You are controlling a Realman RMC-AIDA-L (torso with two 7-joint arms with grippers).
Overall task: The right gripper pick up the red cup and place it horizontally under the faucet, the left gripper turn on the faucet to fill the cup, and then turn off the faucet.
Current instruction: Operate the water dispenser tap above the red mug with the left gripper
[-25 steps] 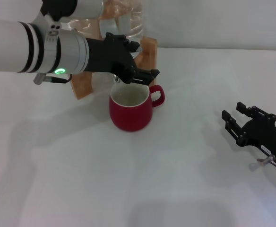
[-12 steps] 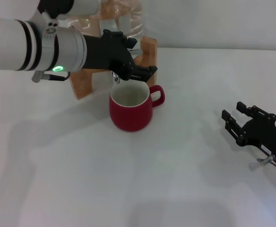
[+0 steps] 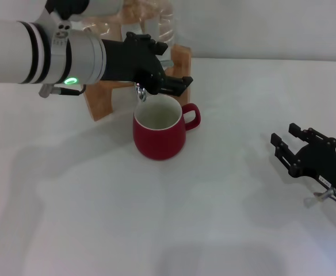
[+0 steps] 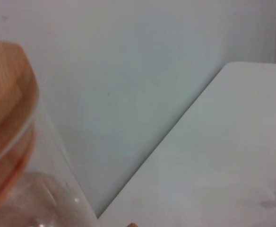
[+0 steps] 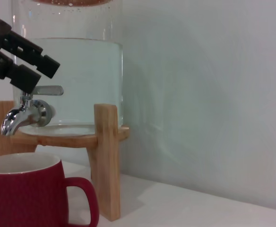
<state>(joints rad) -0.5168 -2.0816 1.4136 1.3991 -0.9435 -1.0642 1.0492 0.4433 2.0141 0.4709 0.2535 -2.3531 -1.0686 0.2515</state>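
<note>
The red cup (image 3: 159, 134) stood upright on the white tabletop (image 3: 156, 218), right below the faucet (image 3: 141, 93), its white inside showing and its loop handle turned toward the robot's right. No stream of water could be made out at the spout. The left hand (image 3: 167, 80) was up at the faucet, just above the cup's rim, black fingers reaching over the chrome tap. From the right wrist view, those fingers (image 5: 20, 59) sat right at the lever, one above it and one against its base, and the lever stuck out sideways over the spout; whether they actually pinched it, I couldn't tell. The clear water jar (image 5: 76, 80) sat in its wooden stand (image 5: 105, 161) behind the cup, water well up its side. Over on the robot's right, the right hand (image 3: 291, 145) lay low by the tabletop, well apart from the cup, its two pronged fingers spread and gripping nothing. The left wrist view caught the jar's wooden lid (image 4: 8, 118) and clear glass side, the wall and the white tabletop.
</note>
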